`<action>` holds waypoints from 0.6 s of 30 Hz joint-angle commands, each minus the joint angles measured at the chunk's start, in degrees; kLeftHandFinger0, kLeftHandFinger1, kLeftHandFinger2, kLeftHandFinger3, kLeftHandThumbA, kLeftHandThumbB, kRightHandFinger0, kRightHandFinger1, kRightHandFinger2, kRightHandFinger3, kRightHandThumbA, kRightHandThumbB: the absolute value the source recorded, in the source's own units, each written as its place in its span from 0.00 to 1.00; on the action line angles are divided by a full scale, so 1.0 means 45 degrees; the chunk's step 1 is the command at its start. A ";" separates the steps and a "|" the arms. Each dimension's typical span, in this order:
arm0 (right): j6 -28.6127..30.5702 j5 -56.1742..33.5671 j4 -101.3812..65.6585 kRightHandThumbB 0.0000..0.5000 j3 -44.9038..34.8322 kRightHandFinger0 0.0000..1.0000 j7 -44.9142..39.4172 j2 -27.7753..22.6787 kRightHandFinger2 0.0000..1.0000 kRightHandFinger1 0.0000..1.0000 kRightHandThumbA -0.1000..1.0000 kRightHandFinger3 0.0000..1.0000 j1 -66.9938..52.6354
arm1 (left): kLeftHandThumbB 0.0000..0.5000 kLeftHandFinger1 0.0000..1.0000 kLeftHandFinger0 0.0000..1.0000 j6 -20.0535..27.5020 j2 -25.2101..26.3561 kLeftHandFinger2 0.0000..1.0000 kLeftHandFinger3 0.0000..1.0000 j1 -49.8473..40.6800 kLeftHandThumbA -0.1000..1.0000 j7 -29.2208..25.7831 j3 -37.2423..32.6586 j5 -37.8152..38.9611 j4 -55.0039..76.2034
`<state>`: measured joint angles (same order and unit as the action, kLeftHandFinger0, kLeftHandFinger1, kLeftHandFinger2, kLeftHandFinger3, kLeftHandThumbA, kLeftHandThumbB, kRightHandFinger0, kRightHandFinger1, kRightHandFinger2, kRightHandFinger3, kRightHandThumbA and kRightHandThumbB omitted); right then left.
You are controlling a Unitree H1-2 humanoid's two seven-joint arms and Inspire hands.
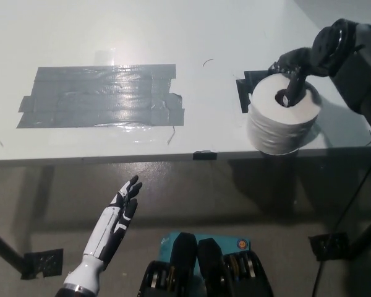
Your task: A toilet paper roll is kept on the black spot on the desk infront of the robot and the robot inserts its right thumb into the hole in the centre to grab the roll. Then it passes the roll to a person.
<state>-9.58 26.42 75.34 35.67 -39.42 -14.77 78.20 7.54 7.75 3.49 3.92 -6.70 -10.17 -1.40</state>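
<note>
White cylindrical toilet paper roll (283,121): near right bench (173,37) edge; black right hand (295,68) thumb in core for grasping, not yet clamped; white left hand (114,219) idle, fingers apart.

My desk (142,37) is pale and glossy. A wide patch of grey tape (102,96) lies flat on it. Well to the tape's right, near the front edge, the toilet paper roll (283,120) stands upright, partly covering a black spot (246,86).
</note>
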 commanded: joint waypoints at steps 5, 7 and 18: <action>-0.0262 0.0610 0.0241 0.70 -0.0062 1.00 0.2232 0.0068 1.00 1.00 0.59 1.00 0.0023 | 0.32 1.00 1.00 0.0131 0.0169 1.00 1.00 0.0292 1.00 0.0133 0.0019 -0.0010 0.0499; -0.0430 0.0284 0.0284 0.48 -0.0544 0.59 0.2870 0.0117 0.74 0.64 0.19 1.00 -0.0305 | 0.33 1.00 1.00 0.0076 0.0184 1.00 1.00 0.0284 1.00 0.0167 0.0023 0.0043 0.0491; 0.0889 -0.1638 -0.0085 0.35 -0.3656 0.15 0.4773 -0.0445 0.89 0.58 0.00 0.23 -0.1760 | 0.32 1.00 1.00 0.0101 0.0224 1.00 1.00 0.0452 1.00 0.0193 0.0070 0.0082 0.0447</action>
<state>-7.66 25.42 75.08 25.50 -24.39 -15.06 72.14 7.37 8.17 4.11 4.37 -6.67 -9.98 -1.10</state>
